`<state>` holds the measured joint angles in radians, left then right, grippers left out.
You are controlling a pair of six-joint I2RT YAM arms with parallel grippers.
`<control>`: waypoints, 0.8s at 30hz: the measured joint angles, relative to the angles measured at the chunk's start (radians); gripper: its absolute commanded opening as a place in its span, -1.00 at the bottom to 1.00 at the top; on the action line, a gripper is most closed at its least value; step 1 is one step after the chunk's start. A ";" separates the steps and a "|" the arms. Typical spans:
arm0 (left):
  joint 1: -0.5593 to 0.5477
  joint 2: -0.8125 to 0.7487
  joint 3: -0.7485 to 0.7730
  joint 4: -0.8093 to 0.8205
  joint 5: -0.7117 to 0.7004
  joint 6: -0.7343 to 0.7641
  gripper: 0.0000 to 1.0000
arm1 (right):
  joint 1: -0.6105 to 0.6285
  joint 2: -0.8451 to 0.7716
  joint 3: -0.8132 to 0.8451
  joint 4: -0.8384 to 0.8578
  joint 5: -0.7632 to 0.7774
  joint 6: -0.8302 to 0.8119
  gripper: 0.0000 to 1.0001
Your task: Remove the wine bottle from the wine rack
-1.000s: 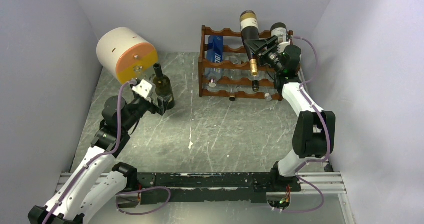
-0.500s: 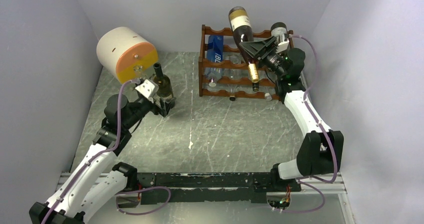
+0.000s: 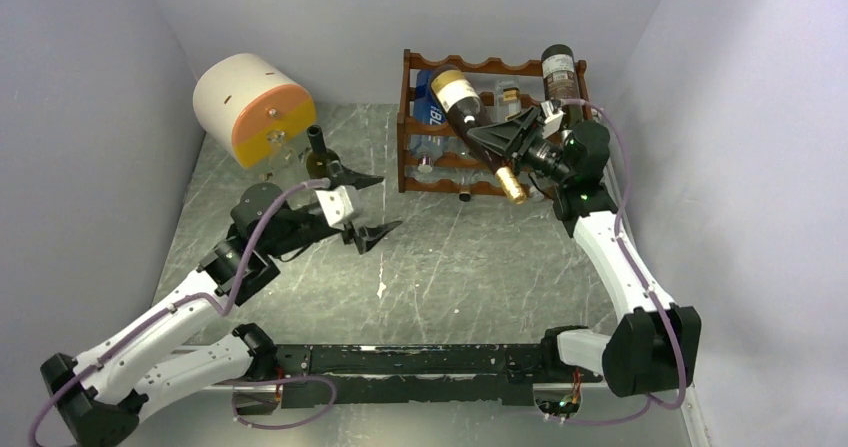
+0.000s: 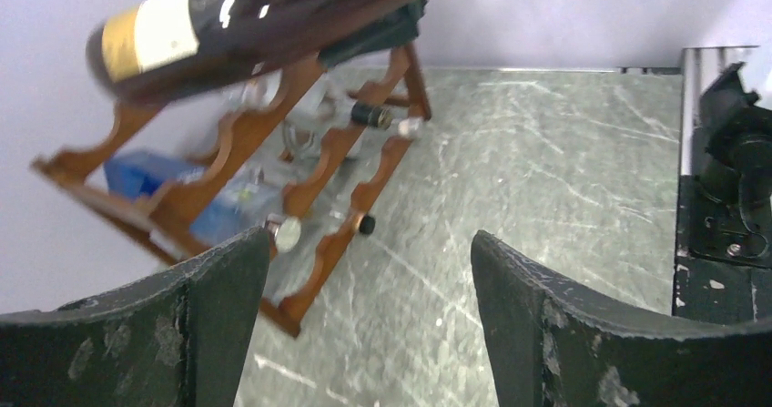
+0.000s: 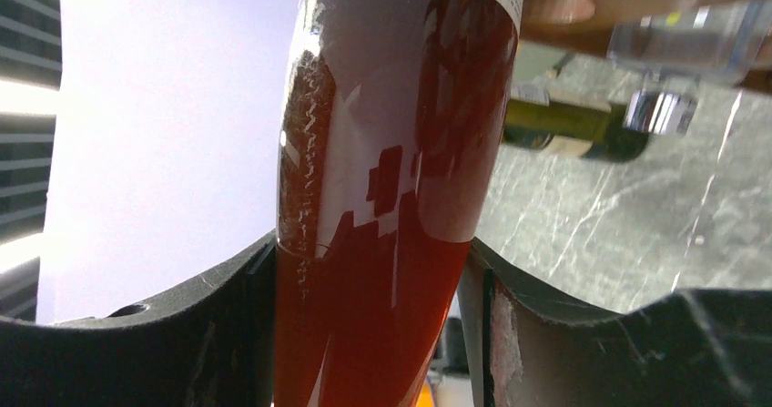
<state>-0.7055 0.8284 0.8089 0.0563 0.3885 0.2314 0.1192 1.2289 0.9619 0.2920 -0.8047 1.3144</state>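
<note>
The wine bottle is dark with a cream label and a gold cap. It hangs tilted in front of the reddish-brown wine rack, cap pointing down toward the table. My right gripper is shut on its shoulder; in the right wrist view the red-tinted glass fills the gap between both fingers. My left gripper is open and holds nothing, out over the table left of the rack. Its wrist view looks between its fingertips at the rack and the lifted bottle.
A green bottle stands upright just behind my left gripper. A white and orange cylinder sits at the back left. The rack holds a blue pack and several lying bottles; another dark bottle lies at its right end. A black rail runs along the near edge.
My right arm has swung the bottle outward and leftward off the rack's top, tilting it. My left gripper has left the green bottle and moved right, jaws open.
</note>
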 measured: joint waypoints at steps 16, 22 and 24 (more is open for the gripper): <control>-0.307 0.251 0.259 -0.082 -0.146 0.361 0.77 | 0.001 -0.206 -0.093 -0.274 -0.199 -0.132 -1.00; -0.392 0.313 0.264 -0.103 -0.157 0.426 0.75 | 0.008 -0.217 -0.115 -0.478 -0.234 -0.289 -1.00; -0.406 0.347 0.264 -0.103 -0.157 0.431 0.76 | 0.016 -0.216 -0.117 -0.551 -0.231 -0.347 -1.00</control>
<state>-1.1114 1.1755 1.0733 -0.0463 0.2317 0.6624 0.1356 1.0126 0.8448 -0.2588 -1.0355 0.9676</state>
